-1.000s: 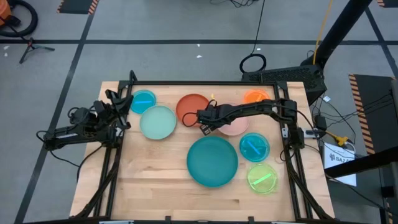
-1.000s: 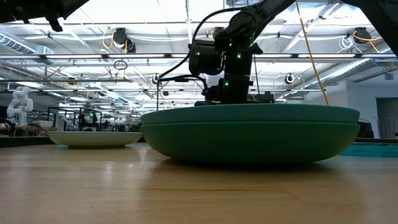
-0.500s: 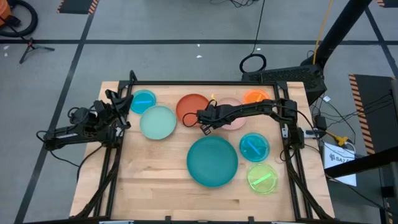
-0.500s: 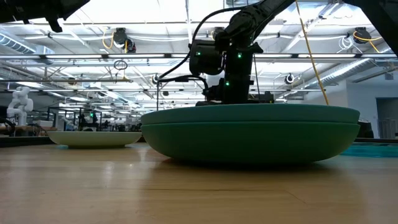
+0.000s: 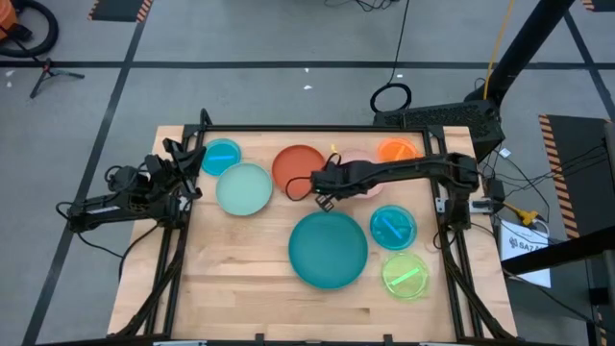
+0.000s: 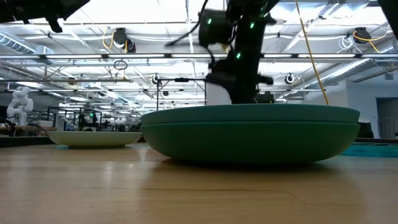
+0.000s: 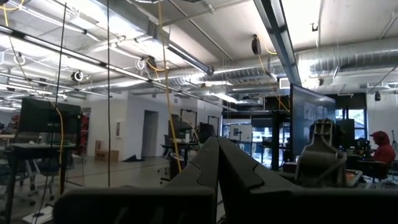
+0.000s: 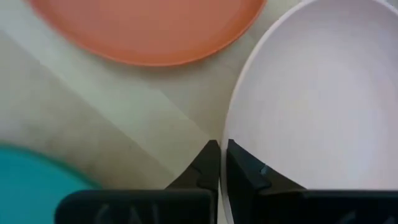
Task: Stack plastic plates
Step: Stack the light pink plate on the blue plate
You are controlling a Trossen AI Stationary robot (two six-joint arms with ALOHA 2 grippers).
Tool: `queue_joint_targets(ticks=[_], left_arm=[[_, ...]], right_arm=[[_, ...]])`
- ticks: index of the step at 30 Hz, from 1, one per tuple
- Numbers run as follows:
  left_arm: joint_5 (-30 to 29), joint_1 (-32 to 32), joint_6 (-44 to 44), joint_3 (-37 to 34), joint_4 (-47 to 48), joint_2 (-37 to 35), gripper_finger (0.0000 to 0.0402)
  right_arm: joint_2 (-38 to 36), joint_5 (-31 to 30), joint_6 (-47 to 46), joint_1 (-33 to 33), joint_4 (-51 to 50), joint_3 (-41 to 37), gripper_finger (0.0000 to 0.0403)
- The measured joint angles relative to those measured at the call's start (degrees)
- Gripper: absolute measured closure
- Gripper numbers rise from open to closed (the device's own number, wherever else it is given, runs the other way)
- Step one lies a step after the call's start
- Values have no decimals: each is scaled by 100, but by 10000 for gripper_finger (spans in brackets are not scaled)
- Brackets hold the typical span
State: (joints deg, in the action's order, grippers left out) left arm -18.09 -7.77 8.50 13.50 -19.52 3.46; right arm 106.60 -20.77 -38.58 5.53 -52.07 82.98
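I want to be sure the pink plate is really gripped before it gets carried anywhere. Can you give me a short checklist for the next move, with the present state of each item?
1. Right tool shut on the rim of the pink plate: ok.
2. Pink plate lifted off the table: cannot tell.
3. Red-orange plate apart from the pink plate's rim, bare wood between them: ok.
4. Large teal plate uncovered, nothing on top: ok.
5. Left tool shut, parked at the table's left edge, away from the plates: ok.
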Motion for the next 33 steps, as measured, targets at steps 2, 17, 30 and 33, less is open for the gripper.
queue_joint_targets(ticks=[2, 17, 30, 33], left_arm=[[0, 0, -1, 0, -1, 2, 396], [-2, -2, -22, 0, -23, 1, 396], [-2, -2, -71, 0, -45, 0, 396], [-2, -2, -73, 0, -45, 1, 396]], right_arm=[[-195, -27, 183, -115, -77, 0, 397], [-1347, 1300, 1289, -1733, 399, -2, 398], [-1348, 2170, 1201, -2215, 1385, -2, 391], [-1279, 2279, 1032, -2202, 1367, -2, 390]])
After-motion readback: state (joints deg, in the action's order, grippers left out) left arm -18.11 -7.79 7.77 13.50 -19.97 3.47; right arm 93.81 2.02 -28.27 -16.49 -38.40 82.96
